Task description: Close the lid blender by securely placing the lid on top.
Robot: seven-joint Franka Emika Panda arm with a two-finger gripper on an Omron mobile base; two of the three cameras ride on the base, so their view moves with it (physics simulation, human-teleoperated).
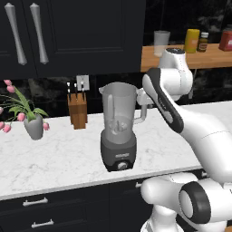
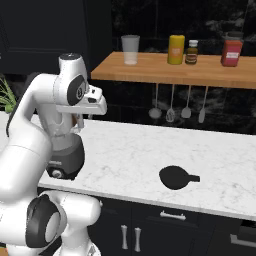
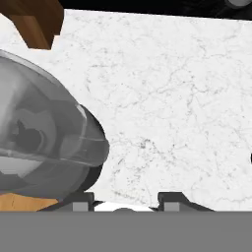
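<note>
currently the blender (image 1: 118, 131) is standing upright near the front edge of the white marble counter (image 1: 54, 158), jar mouth uncovered, dark base with knob facing front, handle sticking out to its right. the lid (image 2: 176, 177) is lying flat on the counter well apart to the right of the blender, close to the front edge, small tab pointing right. the gripper (image 3: 127, 203) is hovering just right of the jar and above the counter, looking down; the hand view is showing the jar rim and blades at its left and bare marble ahead. only the finger bases are showing at the bottom of that view with nothing between them, so i cannot tell if the claw is open or closed. it is not touching the lid. a wooden knife block (image 1: 78, 110) is sitting behind-left of the blender, and a potted pink flower (image 1: 27, 118) further left. a wooden shelf (image 2: 175, 70) above the counter is carrying a glass tumbler (image 2: 130, 49), a yellow bottle (image 2: 176, 49), a dark jar (image 2: 191, 52) and a red container (image 2: 231, 51); utensils (image 2: 171, 106) are hanging under it.
</note>
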